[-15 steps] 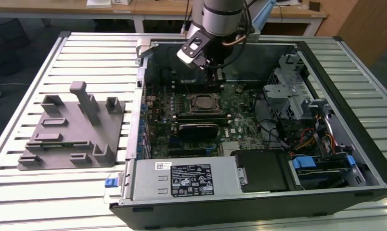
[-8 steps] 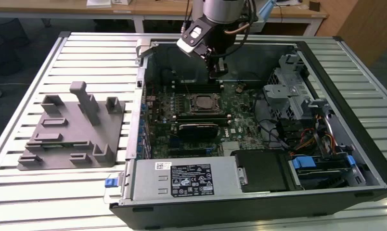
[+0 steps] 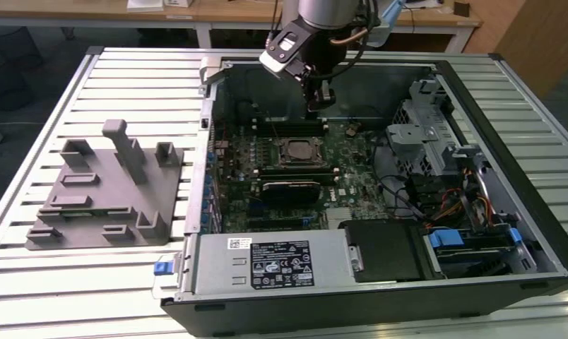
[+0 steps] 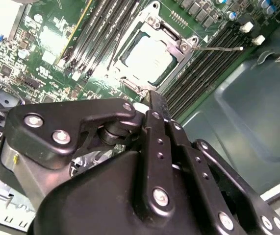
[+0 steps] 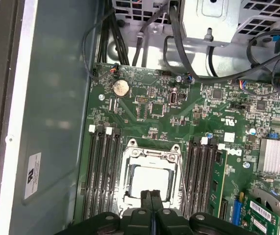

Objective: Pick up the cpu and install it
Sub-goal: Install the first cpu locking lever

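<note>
Jaws: closed, fingertips pressed flat together with nothing between them. Seen in both wrist views.

Position: my gripper (image 3: 319,104) hangs inside the open computer case (image 3: 510,275), over the green board (image 3: 355,180), near the case's far wall in the exterior view.

The cpu (image 3: 297,150) lies flat in its socket (image 5: 130,152) on the board, pale metal top facing up and framed by the socket's metal bracket. I am not touching it. In the first wrist view my fingertips (image 5: 148,196) sit just at the socket's edge, with the cpu (image 5: 149,180) beside them.

Surroundings:
- Rows of memory slots (image 5: 102,171) flank the socket on two sides.
- A thin wire lever (image 4: 218,48) runs out from the socket corner.
- A coin battery (image 5: 120,87) and loose black cables (image 5: 174,34) lie further along the board.
- A finned silver heatsink (image 5: 277,156) lies off to one side.
- A black block (image 3: 289,189) sits just beside the nearer memory slots.
- The power supply (image 3: 265,261) fills the near end of the case.
- A drive cage (image 3: 435,134) stands towards the exterior view's right.
- A grey plastic fixture (image 3: 105,191) rests on the slatted table (image 3: 39,282), outside the case on the exterior view's left.
</note>
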Controlling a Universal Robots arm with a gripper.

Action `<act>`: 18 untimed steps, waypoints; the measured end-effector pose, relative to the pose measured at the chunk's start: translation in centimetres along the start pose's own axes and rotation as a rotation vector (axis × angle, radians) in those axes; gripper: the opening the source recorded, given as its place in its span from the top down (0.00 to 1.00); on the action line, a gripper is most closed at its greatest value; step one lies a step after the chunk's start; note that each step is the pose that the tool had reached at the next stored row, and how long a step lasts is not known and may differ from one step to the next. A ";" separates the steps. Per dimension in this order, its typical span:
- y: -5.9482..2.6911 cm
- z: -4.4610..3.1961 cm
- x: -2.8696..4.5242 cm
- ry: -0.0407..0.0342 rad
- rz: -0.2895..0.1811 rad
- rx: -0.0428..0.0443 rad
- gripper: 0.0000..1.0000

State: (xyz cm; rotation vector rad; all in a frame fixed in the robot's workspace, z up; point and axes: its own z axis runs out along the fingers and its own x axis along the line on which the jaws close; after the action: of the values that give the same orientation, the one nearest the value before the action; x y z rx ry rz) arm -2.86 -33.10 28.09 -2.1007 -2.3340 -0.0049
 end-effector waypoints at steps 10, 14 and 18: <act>-0.01 0.08 0.00 0.0001 -0.165 0.0005 0.89; -0.01 0.13 0.00 0.0003 -0.238 0.0008 0.89; -0.01 0.18 0.00 0.0003 -0.311 0.0011 0.89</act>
State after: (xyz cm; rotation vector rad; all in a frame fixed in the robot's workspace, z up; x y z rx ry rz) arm -2.87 -33.11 27.91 -1.7143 -2.6304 -0.0042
